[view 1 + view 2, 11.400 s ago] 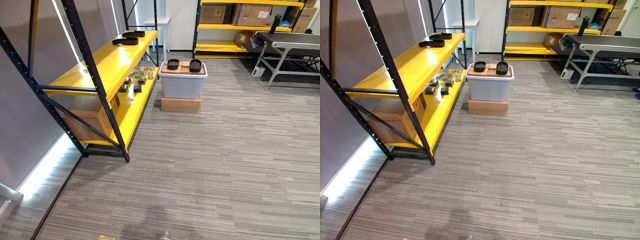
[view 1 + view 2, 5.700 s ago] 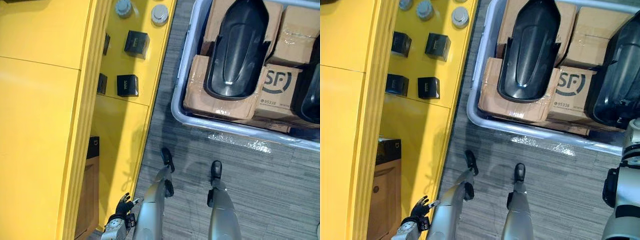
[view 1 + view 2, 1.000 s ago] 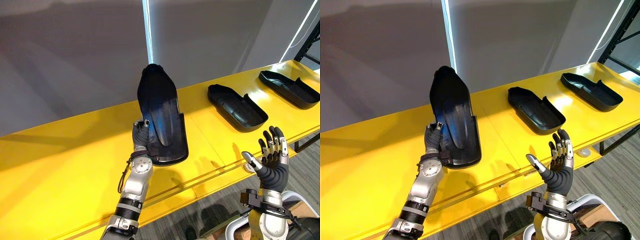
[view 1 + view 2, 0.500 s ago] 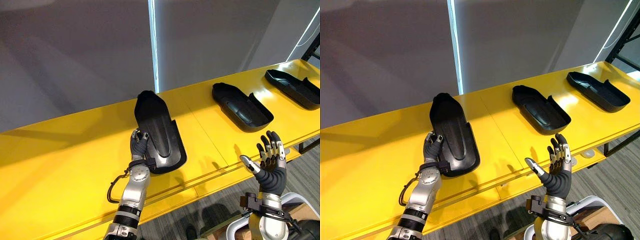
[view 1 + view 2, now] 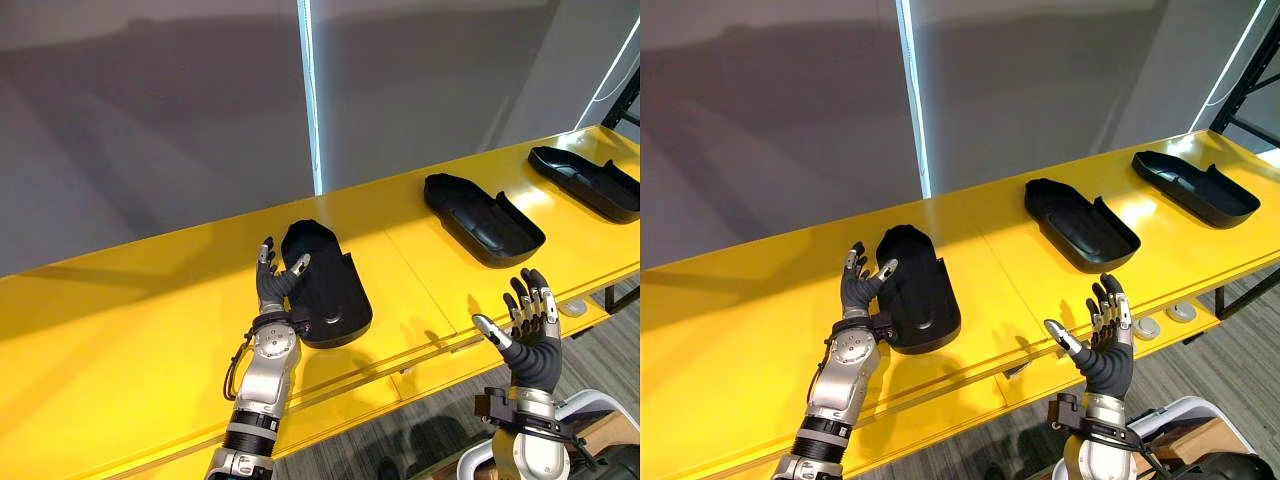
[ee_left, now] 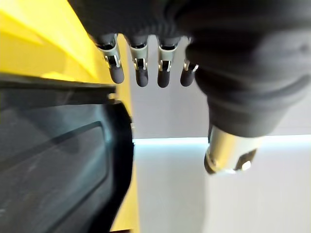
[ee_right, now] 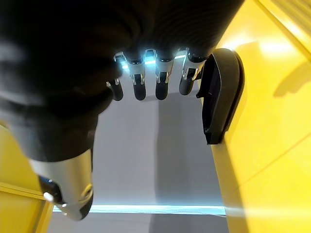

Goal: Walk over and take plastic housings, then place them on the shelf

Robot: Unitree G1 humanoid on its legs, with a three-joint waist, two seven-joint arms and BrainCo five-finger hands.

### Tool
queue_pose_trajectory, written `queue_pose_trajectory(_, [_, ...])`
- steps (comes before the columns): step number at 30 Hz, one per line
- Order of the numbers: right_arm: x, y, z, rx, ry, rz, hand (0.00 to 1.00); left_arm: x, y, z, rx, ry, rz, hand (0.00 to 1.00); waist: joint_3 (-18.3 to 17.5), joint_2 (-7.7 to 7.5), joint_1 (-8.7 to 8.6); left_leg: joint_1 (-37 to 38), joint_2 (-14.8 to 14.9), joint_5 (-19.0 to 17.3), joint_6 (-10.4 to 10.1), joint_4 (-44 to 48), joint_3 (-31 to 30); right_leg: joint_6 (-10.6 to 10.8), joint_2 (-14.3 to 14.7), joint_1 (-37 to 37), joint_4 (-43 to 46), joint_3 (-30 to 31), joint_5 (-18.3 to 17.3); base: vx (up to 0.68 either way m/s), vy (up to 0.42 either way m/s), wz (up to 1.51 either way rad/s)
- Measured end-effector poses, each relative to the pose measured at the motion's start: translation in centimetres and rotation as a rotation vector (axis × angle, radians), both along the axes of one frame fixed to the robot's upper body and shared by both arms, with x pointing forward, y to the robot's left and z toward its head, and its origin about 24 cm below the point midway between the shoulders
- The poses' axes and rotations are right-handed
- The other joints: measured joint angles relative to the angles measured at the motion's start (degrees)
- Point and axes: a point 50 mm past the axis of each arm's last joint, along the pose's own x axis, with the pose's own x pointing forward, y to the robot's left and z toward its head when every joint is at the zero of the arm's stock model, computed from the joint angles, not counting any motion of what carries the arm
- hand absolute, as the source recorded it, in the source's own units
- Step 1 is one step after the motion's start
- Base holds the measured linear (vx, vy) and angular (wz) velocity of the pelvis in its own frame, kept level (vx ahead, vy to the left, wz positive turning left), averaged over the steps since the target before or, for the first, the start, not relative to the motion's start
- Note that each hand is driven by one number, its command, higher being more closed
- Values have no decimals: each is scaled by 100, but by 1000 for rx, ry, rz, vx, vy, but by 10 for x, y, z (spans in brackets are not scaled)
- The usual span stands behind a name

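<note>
We see the black moulded plastic housing (image 5: 330, 292) lying flat on the glossy yellow metal shelf (image 5: 120, 340), hollow side up as far as we can tell. Its long axis runs from the shelf's front edge toward the grey back wall (image 5: 150, 120). The rounded end is at the wall side and the squarer end faces us.

The left hand (image 5: 272, 298) sits just beside the housing, on its left flank near the front end. The fingers (image 6: 141, 73) are straight and spread, gripping nothing. The thumb tip lies against or over the housing's rim; we cannot tell if it truly touches.

The right hand (image 5: 533, 338) is raised in front of the shelf edge, palm up, fingers loose and empty, well apart from this housing.

Two more black housings lie further right on the same shelf: a second black housing (image 5: 485, 220) and a third black housing (image 5: 585, 183). Both are slanted the same way.

Our call: this placement looks done. The left hand is the nearer one, and the housing lies directly to its right. A clean pull-back should therefore go left or toward us, along the long axis, not across it, or the thumb may drag the rim.
</note>
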Motion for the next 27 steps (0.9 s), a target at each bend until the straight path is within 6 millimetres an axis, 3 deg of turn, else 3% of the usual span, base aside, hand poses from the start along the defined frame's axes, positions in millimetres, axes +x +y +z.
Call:
queue_pose_trajectory(3, [3, 4, -4, 7, 13, 20, 0, 4, -1, 20, 1, -76, -10, 0, -6, 3, 1, 64, 1, 1, -1, 0, 1, -3, 1, 49, 0, 1, 1, 0, 0, 0])
queue_pose_trajectory(8, [6, 13, -6, 0, 26, 76, 0, 4, -6, 72, -5, -294, -23, 0, -93, 100, 24, 80, 0, 11, 1, 0, -33, -14, -1, 86, -2, -21, 9, -5, 1, 2])
queue_pose_trajectory(16, [14, 17, -3, -55, 14, 102, 0, -18, -11, 110, 143, -533, 13, 0, -119, 120, 173, 132, -6, 33, 12, -3, -203, 12, -22, 234, -64, -218, -16, -36, -1, 12])
queue_pose_trajectory(20, [21, 18, 1, -59, -10, 113, 0, -37, -1, 110, 181, -605, 55, 0, -159, 133, 222, 131, -3, 37, 13, -3, -249, 14, -33, 278, -107, -272, -16, -17, -3, 7])
queue_pose_trajectory(23, [26, 19, 8, -75, -43, 124, 0, -55, 17, 93, 224, -581, 116, 0, -217, 125, 290, 148, -3, 35, 8, -2, -289, -18, -33, 339, -137, -306, 6, 13, 0, 6])
queue_pose_trajectory(27, [30, 6, 19, -111, -91, 81, 0, -81, 62, 66, 279, -493, 286, 0, -228, 114, 424, 103, -49, 57, -7, -2, -522, -13, -58, 448, -193, -549, 0, 1, 0, 25])
